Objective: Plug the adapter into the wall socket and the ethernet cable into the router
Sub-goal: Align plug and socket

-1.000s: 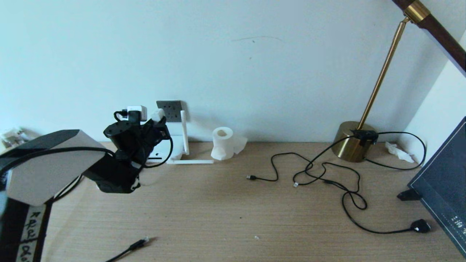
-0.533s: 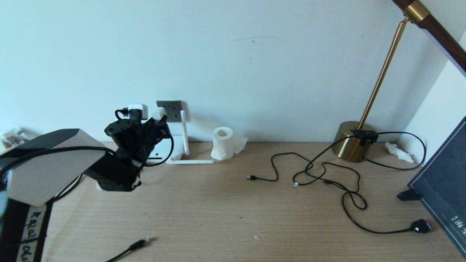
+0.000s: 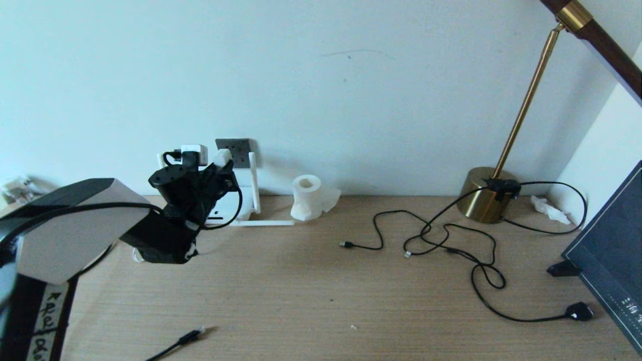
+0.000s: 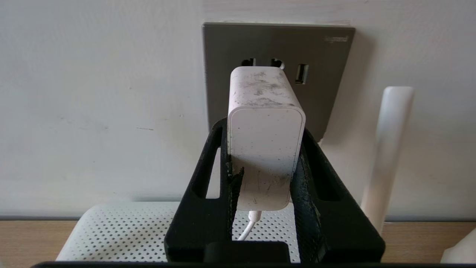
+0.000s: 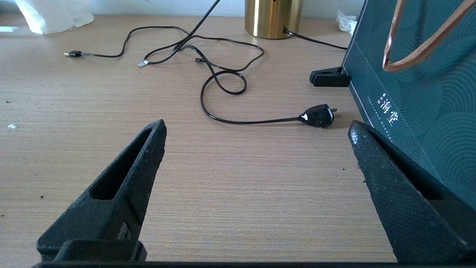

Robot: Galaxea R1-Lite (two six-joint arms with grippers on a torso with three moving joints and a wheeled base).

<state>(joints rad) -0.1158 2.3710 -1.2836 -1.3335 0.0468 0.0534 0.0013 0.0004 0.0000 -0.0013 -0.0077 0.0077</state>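
My left gripper (image 3: 221, 166) (image 4: 264, 130) is shut on the white adapter (image 3: 222, 157) (image 4: 264, 134), one finger on each side, its thin white cord hanging below. The adapter's far end is close in front of the upper holes of the dark grey wall socket (image 3: 237, 149) (image 4: 323, 48); its prongs are hidden. The white router (image 4: 126, 230) (image 3: 226, 206) lies under the gripper, with one antenna (image 3: 254, 181) (image 4: 388, 156) upright beside the socket. The ethernet cable (image 3: 189, 337), clear tip up, lies at the table's front left. My right gripper (image 5: 257, 126) is open over bare table, out of the head view.
A tissue roll (image 3: 307, 203) stands right of the router. Thin black cables (image 3: 441, 240) loop across the right half, ending in a chunky black plug (image 3: 579, 312) (image 5: 319, 115). A brass lamp base (image 3: 484, 200) and a dark green bag (image 3: 612, 250) (image 5: 420, 85) close the right side.
My left gripper has carried the adapter a little to the right, closer to the socket. The cables and other things have not moved.
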